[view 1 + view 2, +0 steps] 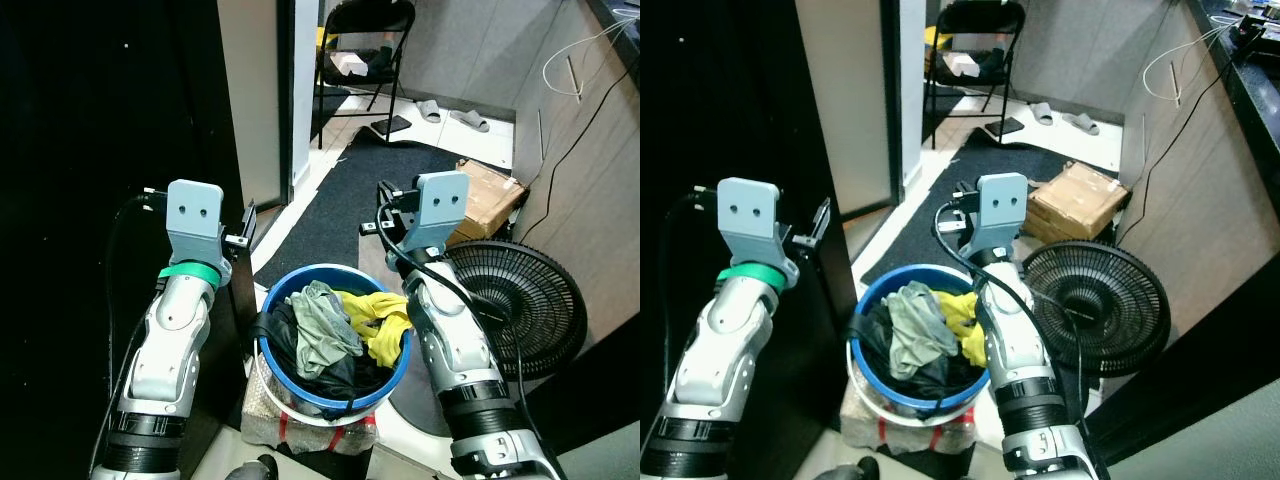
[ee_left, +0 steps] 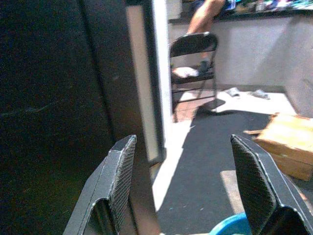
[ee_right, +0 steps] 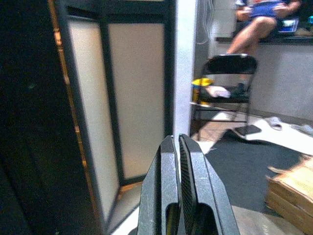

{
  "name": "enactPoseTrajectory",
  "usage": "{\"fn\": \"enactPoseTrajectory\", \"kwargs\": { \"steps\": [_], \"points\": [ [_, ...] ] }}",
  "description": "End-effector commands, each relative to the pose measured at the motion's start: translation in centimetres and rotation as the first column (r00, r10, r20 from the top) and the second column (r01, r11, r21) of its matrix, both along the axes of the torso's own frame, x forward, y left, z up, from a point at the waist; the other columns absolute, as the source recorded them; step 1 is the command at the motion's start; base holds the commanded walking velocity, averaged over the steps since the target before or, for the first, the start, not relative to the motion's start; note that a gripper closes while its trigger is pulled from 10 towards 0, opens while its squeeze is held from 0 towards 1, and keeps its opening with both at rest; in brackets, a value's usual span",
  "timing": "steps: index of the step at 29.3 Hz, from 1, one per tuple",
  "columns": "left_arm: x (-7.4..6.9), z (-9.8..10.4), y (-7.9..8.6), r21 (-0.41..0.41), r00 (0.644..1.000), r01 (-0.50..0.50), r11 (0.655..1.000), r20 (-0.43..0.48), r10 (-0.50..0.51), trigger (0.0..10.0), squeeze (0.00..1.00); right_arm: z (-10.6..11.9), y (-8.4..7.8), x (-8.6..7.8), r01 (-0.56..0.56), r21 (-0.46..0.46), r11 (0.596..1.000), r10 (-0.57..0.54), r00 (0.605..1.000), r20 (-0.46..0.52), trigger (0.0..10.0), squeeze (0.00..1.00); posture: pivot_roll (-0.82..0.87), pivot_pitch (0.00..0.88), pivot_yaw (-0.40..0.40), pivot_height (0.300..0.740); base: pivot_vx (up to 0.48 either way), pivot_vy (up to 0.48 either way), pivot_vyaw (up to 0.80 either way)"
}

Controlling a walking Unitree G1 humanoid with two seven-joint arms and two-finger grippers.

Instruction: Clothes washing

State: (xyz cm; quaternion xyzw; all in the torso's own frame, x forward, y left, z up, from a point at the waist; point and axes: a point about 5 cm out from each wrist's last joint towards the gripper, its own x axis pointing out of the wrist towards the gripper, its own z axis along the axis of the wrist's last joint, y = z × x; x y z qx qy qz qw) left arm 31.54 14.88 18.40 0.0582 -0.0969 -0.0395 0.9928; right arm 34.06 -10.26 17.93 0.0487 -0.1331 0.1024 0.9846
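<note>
A round blue plastic bucket (image 1: 398, 372) heaped with clothes, among them a grey-green garment (image 1: 325, 325), a yellow cloth (image 1: 385, 322) and dark pieces, is sitting low between the two silver arms. The left gripper (image 2: 182, 188) is hovering above and to the left of the bucket with its fingers (image 2: 120, 171) spread wide, holding nothing. The right gripper (image 3: 178, 183) is hovering above and to the right of the bucket, its fingers pressed flat together and empty. A black floor fan (image 1: 520, 300) is lying just right of the bucket, a cardboard box (image 1: 487, 195) behind the fan. Beyond the bucket, a dark mat (image 1: 340, 205) is leading to a black folding chair (image 1: 362, 50), where a person's bare legs (image 3: 244, 36) are showing.
</note>
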Motion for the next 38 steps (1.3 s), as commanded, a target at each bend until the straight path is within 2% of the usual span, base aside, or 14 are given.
{"fn": "enactPoseTrajectory", "kwargs": {
  "steps": [1, 18, 38],
  "points": [
    [-0.05, -0.40, 0.04, 0.008, 1.000, 0.004, 1.000, -0.014, -0.004, 10.0, 0.00, -0.26, -0.11, -0.02, 0.003, -0.003, 1.000, -0.003, 1.000, -0.008, 10.0, 0.00, 0.05, 0.000, 0.010, 0.675, 0.000, 0.000, 0.00],
    [-0.03, -0.39, 0.02, 0.008, 1.000, 0.003, 1.000, -0.014, -0.003, 10.0, 0.00, -0.27, -0.08, -0.02, 0.002, -0.002, 1.000, -0.002, 1.000, -0.010, 10.0, 0.00, 0.05, 0.000, 0.011, 0.620, 0.000, 0.000, 0.00],
    [-0.02, -0.39, -0.04, 0.005, 1.000, 0.005, 1.000, -0.016, -0.005, 10.0, 0.00, -0.32, -0.03, -0.03, 0.000, -0.001, 1.000, 0.000, 1.000, -0.012, 10.0, 0.00, 0.05, 0.000, 0.012, 0.585, 0.000, 0.000, 0.00]
  ]
}}
